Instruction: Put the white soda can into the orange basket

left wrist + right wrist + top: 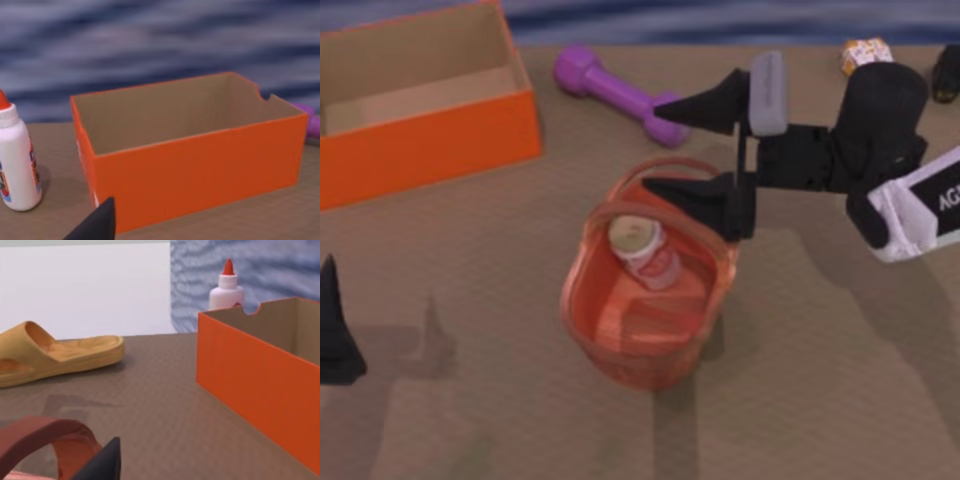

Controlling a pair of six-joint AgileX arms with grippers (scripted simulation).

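One can: the white soda can [646,250], a small cylinder with red markings and a tan top, lies tilted inside the orange basket [582,300].
Basket: oval, woven-look, arched handle.
Right gripper [665,148]: fingers spread wide above basket's rim, holding nothing.
Left gripper [335,330]: parked at left edge.
Worktop [840,380]: matte brown, textured.

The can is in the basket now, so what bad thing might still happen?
1. The right gripper is open, with one finger over the basket rim by the handle. Pulling away, it might catch the handle and tip the basket.
2. The can lies tilted inside, so a jolt might roll it about.
3. The dumbbell sits close by the other finger and could get nudged.
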